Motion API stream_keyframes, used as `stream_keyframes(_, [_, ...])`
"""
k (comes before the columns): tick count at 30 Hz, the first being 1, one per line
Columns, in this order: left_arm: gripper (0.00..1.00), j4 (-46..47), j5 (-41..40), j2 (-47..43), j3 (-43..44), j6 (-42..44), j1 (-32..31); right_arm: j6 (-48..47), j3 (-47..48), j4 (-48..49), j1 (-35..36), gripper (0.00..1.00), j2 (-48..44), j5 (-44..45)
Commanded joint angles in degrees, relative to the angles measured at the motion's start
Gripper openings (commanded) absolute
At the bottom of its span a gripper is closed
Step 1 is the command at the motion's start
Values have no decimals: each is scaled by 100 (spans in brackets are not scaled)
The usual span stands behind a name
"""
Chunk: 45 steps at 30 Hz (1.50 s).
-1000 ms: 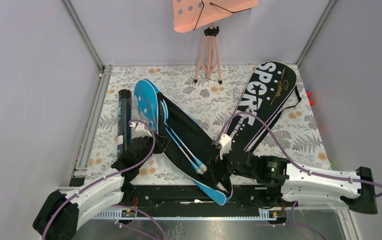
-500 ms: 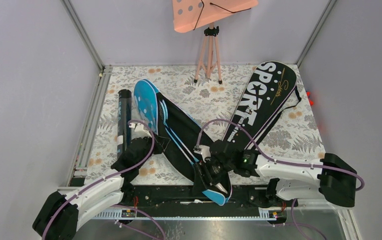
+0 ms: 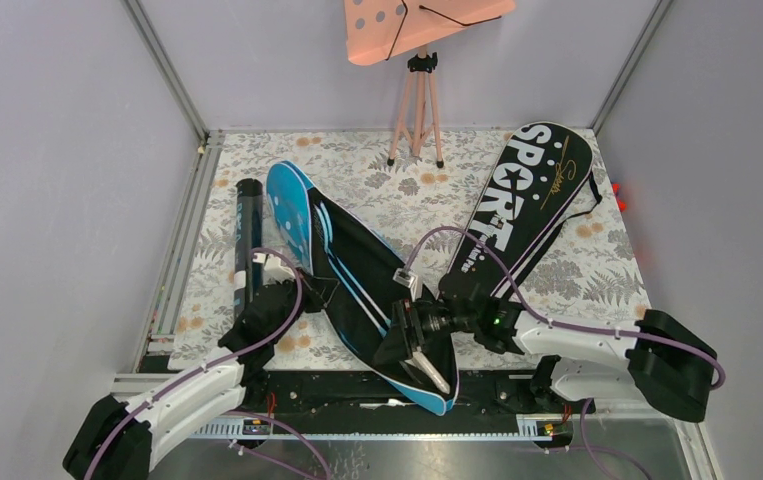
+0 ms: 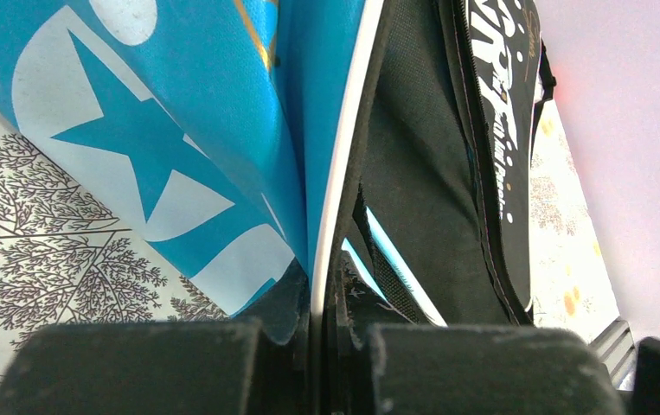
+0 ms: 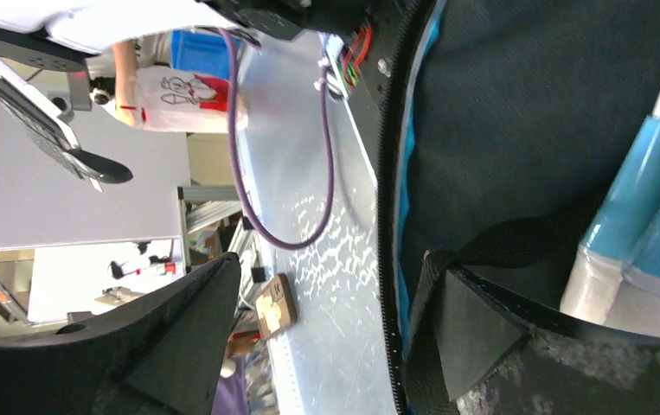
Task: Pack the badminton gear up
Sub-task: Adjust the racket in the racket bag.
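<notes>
The blue SPORT bag (image 3: 292, 200) lies diagonally across the floral mat, its black inner side turned up. My left gripper (image 3: 295, 292) is shut on the bag's white-piped edge (image 4: 343, 173). My right gripper (image 3: 412, 350) is open at the bag's near end, one finger (image 5: 473, 333) against a black strap (image 5: 525, 233) and the other finger (image 5: 179, 328) clear of it. Two light-blue racket handles (image 5: 646, 216) lie inside the bag. The black SPORT bag (image 3: 532, 195) lies at the right. The black tube (image 3: 247, 235) lies at the left. No shuttlecocks show.
The pink perforated board (image 3: 417, 20) stands on its tripod (image 3: 417, 110) at the back. Grey walls and metal posts close in the mat on three sides. A black rail (image 3: 337, 385) runs along the near edge between the arm bases.
My right arm has swung left and nearer, bringing its gripper to the blue bag's near end. My left gripper has barely moved, still holding the bag's edge.
</notes>
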Motion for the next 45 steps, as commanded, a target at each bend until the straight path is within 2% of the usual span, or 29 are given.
stream_keyframes(1, [0, 20, 191, -112, -59, -126, -116, -303, 113, 1054, -85, 85, -513, 364])
stream_keyframes(7, [0, 16, 86, -71, 5, -161, -169, 209, -49, 2368, -84, 84, -174, -1])
stream_keyframes(10, [0, -72, -83, -8, 39, -187, -185, 552, -226, 3482, -143, 79, -62, -341])
stream_keyframes(11, [0, -109, -148, 13, 55, -198, -196, 574, -275, 3975, -170, 72, -180, -397])
stream_keyframes(12, [0, -148, -201, 28, 66, -204, -204, 483, -281, 4034, -178, 55, -369, -439])
stream_keyframes(13, [0, -157, -246, 55, 65, -202, -218, 184, -242, 3798, -176, 31, -700, -469])
stream_keyframes(14, [0, -166, -290, 62, 63, -215, -223, -175, -172, 3276, -175, 19, -1016, -463])
stream_keyframes(17, [0, -189, -432, 84, 58, -213, -240, -1394, -23, 1668, -165, 0, -1963, -130])
stream_keyframes(19, [0, -261, -537, 115, 67, -227, -241, -2025, 54, 937, -163, 0, -2584, 82])
stream_keyframes(23, [0, -486, -813, 207, 159, -283, -249, -2872, 182, 134, -162, 0, -3588, 476])
stream_keyframes(29, [0, -618, -1132, 382, 210, -373, -248, -3509, -94, 551, -163, 0, -4725, 199])
stream_keyframes(32, [0, -749, -1299, 509, 270, -368, -248, -3844, 1, 0, -162, 0, -5132, 494])
stream_keyframes(35, [0, -797, -1288, 630, 337, -366, -250, -3941, -1, -137, -167, 0, -5455, 616])
stream_keyframes(37, [0, -605, -1012, 656, 336, -276, -250, -3934, 149, -837, -164, 0, -5372, 1137])
stream_keyframes(38, [0, -424, -853, 665, 327, -241, -250, -3915, 253, -1331, -163, 0, -5188, 1609])
stream_keyframes(40, [0, -338, -621, 655, 396, -227, -252, -3894, 476, -2224, -163, 2, -4588, 2018])
stream_keyframes(42, [0, -359, -494, 636, 498, -198, -286, -3996, 661, -2967, -163, 5, -3760, 1841])
stream_keyframes(45, [0, -346, -444, 605, 594, -157, -379, -4197, 917, -3457, -154, 6, -2520, 1491])
